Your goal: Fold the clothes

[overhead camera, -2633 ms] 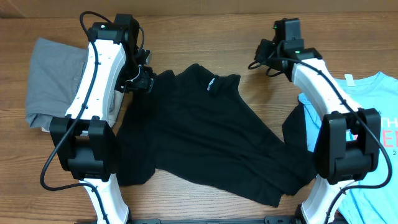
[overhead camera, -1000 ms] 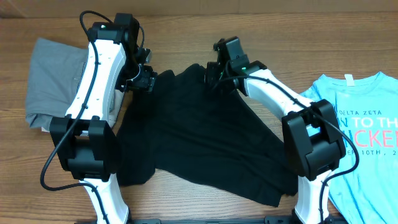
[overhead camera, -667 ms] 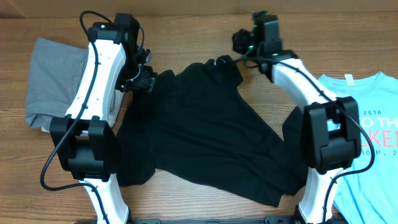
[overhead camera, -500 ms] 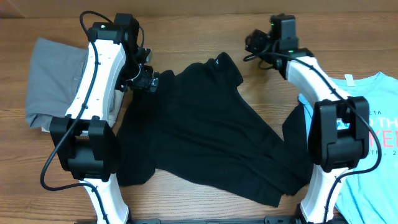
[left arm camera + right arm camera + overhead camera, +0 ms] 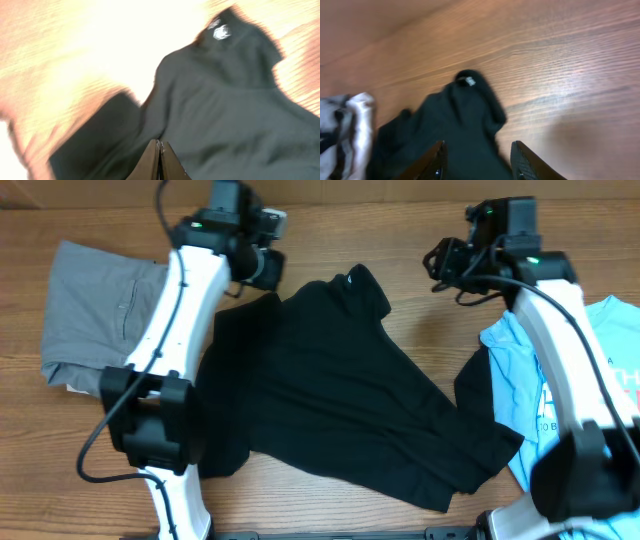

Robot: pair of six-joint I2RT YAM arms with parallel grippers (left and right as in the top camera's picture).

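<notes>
Black T-shirt [image 5: 330, 380] rumpled mid-table, touching blue shirt [image 5: 505, 350]. Left gripper [image 5: 159, 145] pressed together, nothing seen pinched; right gripper [image 5: 479, 147] spread. Blue shirt may be dragged during folding.

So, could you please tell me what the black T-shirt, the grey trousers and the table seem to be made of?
Black T-shirt: soft matte knit, likely cotton; it lies limp and wrinkled. Grey trousers: matte cloth, fibre unclear. Table: wood or wood-look laminate, grain lines visible, slight sheen.
</notes>
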